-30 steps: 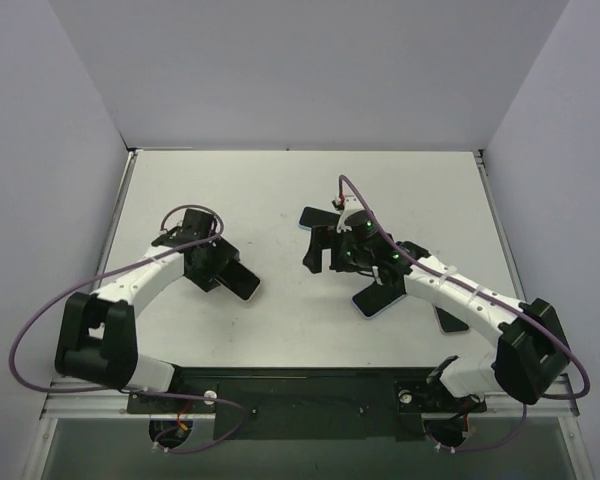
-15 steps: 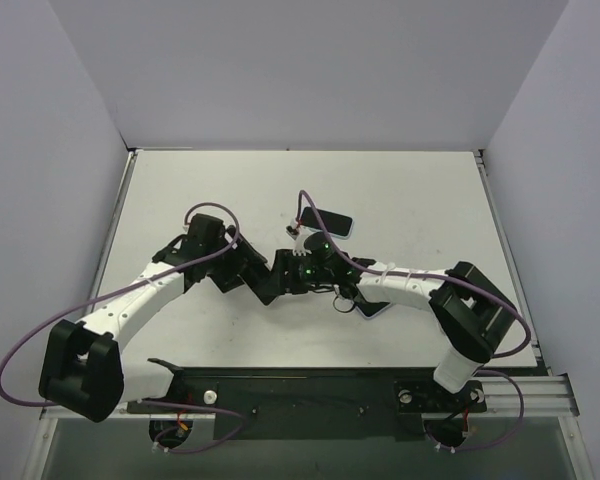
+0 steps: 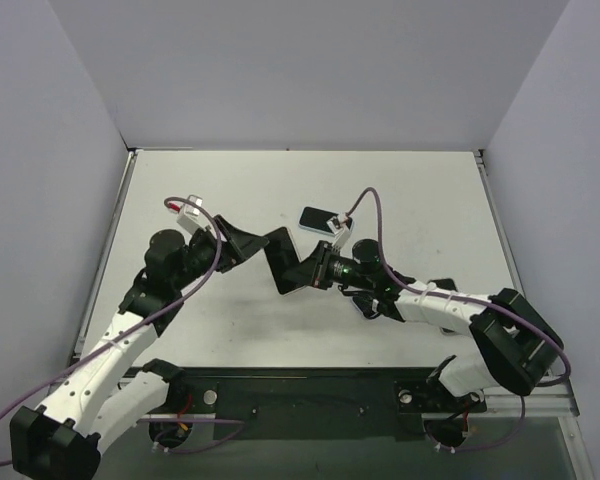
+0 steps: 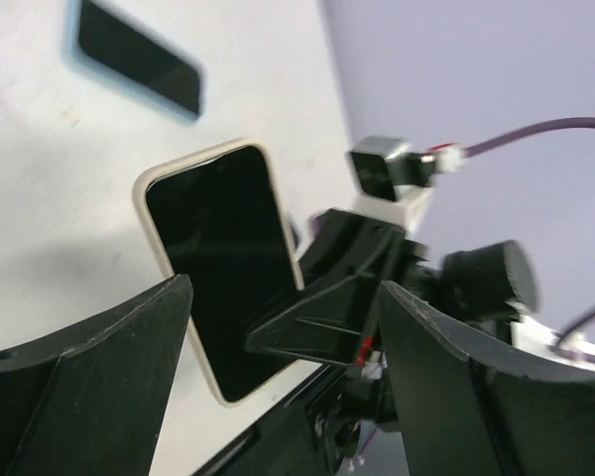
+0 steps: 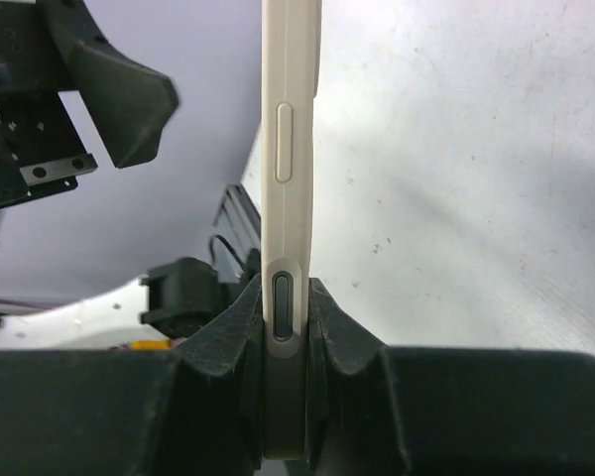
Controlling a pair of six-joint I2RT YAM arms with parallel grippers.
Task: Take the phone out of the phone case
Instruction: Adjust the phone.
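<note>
The phone (image 4: 221, 260), black screen in a cream phone case (image 4: 149, 194), is held off the table, tilted. My right gripper (image 3: 306, 270) is shut on one end of it. In the right wrist view the case (image 5: 292, 129) stands edge-on, pinched between the two jaws of the right gripper (image 5: 284, 297) at a side button. My left gripper (image 3: 240, 243) faces the phone's screen from the left. In its own view the left gripper (image 4: 283, 293) is open, with the phone beyond its fingertips and nothing between them.
A second dark phone in a light blue case (image 3: 320, 219) lies flat on the white table (image 3: 420, 190) just behind the held phone; it also shows as the blue-cased phone (image 4: 139, 59). Purple cables loop over both arms.
The right arm swung left to the phone and its jaws shut on the case's end. The phone rose off the table. The left arm let go of the phone and drew back up, open.
</note>
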